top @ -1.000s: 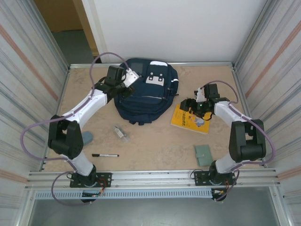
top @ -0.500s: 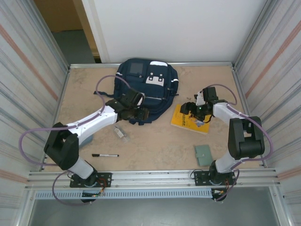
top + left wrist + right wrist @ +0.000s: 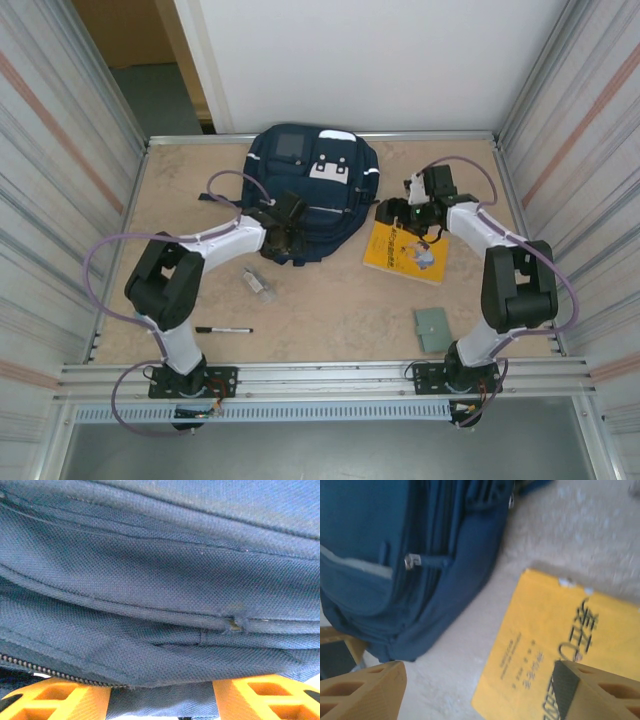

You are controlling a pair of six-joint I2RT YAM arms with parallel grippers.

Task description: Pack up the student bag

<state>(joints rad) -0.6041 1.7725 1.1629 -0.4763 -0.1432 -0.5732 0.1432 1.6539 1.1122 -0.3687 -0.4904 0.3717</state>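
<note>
**Student bag.** The student bag (image 3: pixel 312 200) lies flat on the bench (image 3: pixel 330 300), front side up. It sits against the far edge, about midway along it. Its small square panel (image 3: pixel 290 145) and white patch (image 3: pixel 328 168) are at the far end of the bag.

**Left tool.** The left tool (image 3: pixel 287 228) rests on the near left part of the student bag. In the left wrist view its orange fingers (image 3: pixel 55 700) stand spread. Navy fabric lies across the gap between them, and a zipper line (image 3: pixel 30 665) runs just above the left finger. No grip on the fabric is visible.

**Right tool.** The right tool (image 3: pixel 392 213) is just beside the right flank of the student bag, above the far left corner of the yellow book (image 3: pixel 407 252). In the right wrist view its fingers (image 3: pixel 365 690) are spread wide with nothing between them. Bare bench and the edge of the book show below the gap. A zipper pull (image 3: pixel 410 561) lies on the side of the bag, apart from both fingers.

**Other items on the bench.**
- The yellow book lies flat to the right of the bag, near it but not touching it.
- A small green flat item (image 3: pixel 433 328) lies near the right arm's base.
- A black marker (image 3: pixel 224 329) lies toward the near left corner.
- A small clear item (image 3: pixel 257 281) lies between the marker and the bag.
</note>
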